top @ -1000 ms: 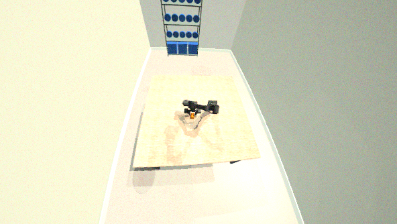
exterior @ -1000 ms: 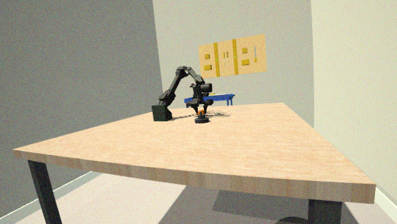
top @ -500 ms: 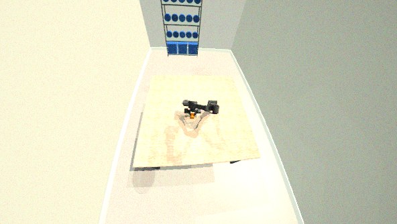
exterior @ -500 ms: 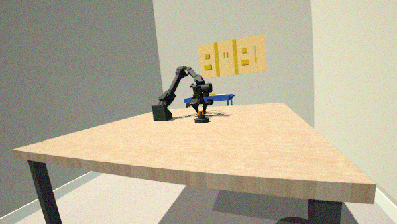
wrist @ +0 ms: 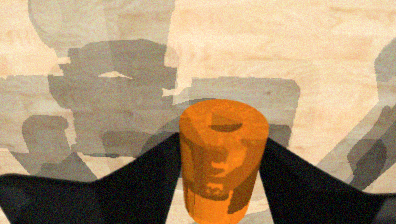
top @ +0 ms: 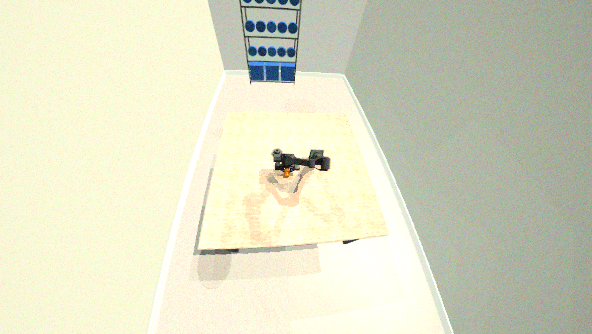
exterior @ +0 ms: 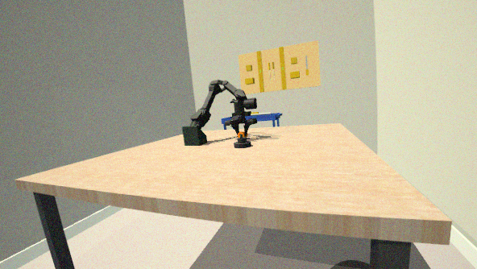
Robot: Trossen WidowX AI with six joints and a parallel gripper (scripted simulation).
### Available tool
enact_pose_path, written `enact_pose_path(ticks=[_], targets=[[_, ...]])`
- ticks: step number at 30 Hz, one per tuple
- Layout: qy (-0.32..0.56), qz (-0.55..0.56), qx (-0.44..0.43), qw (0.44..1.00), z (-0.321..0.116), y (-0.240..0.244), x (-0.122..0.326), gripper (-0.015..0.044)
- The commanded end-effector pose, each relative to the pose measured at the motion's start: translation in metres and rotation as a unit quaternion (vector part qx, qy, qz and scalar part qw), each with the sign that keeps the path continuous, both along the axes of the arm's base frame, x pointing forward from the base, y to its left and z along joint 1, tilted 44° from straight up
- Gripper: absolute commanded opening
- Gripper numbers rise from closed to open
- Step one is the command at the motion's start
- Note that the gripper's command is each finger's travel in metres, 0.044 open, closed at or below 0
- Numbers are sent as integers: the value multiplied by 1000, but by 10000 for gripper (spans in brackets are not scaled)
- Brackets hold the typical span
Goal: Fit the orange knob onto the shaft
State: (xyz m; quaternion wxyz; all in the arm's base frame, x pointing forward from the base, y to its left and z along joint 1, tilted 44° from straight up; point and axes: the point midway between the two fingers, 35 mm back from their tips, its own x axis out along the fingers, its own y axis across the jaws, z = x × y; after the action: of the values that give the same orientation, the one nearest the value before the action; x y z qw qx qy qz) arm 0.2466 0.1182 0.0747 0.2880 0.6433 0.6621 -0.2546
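Your hand (top: pixel 286 170) (exterior: pixel 242 133) (wrist: pixel 220 141) grips the orange knob (top: pixel 286 173) (exterior: pixel 241 134) (wrist: pixel 223 150) by its sides, near the surface (top: pixel 300 225) (exterior: pixel 250 177) (wrist: pixel 330 35); in the exterior view the pedestal (exterior: pixel 242 144) stands in front. Lift straight up, keeping the knob from twisting.

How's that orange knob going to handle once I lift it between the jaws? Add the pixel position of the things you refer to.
The orange knob (top: pixel 286 173) (exterior: pixel 241 134) (wrist: pixel 222 145) looks rigid, so it probably won't squash under the grip. Its round, smooth-looking side might let it twist or slip. Set down on its side, that cylindrical shape would likely roll.
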Motion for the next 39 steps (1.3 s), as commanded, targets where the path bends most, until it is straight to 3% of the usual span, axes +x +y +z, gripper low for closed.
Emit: enact_pose_path(ticks=[1, 39], targets=[[-1, -2, -36, 999, 5, 1, 0, 179], [-14, -12, -355, 935, 41, 23, -2, 179]])
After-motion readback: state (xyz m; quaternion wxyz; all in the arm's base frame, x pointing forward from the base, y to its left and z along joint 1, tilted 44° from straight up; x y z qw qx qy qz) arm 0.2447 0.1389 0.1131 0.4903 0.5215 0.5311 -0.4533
